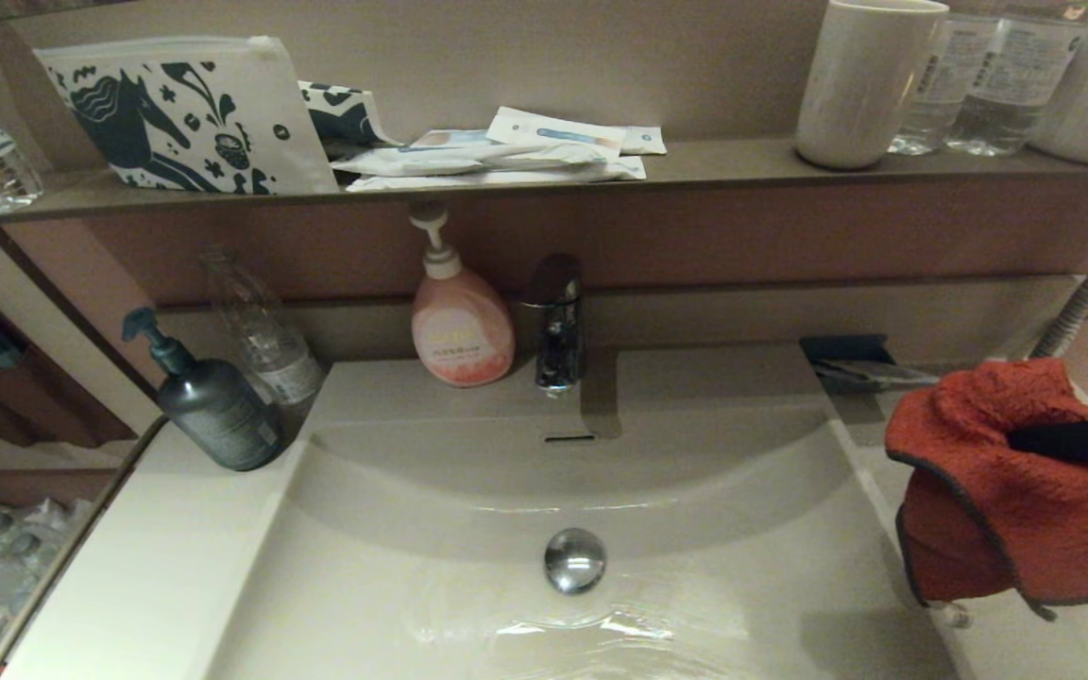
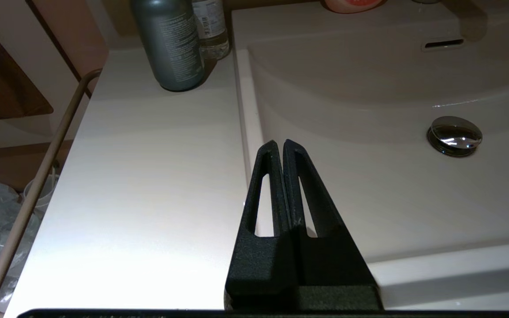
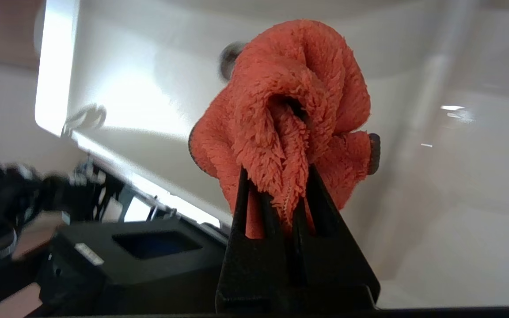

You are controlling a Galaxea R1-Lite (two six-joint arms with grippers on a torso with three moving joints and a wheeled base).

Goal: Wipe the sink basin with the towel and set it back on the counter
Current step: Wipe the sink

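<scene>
Holding the fluffy red-orange microfibre towel (image 3: 290, 115) w/ dark grey border, the right gripper (image 3: 276, 179) hangs clamped on a bunched fold above the right rim of the glossy off-white sink basin (image 1: 412, 586). Left gripper (image 2: 279, 148) (pinched closed, empty) idles over the near-left off-white counter (image 2: 148, 176). Risk: a thin pinch of loose cloth could slip mid-wipe or snag the round chrome drain stopper (image 1: 575, 559).

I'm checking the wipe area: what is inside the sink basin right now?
Inside the sink basin only the chrome drain stopper and overflow slot show. The towel, clamped in the right gripper, covers the basin's right edge.
</scene>
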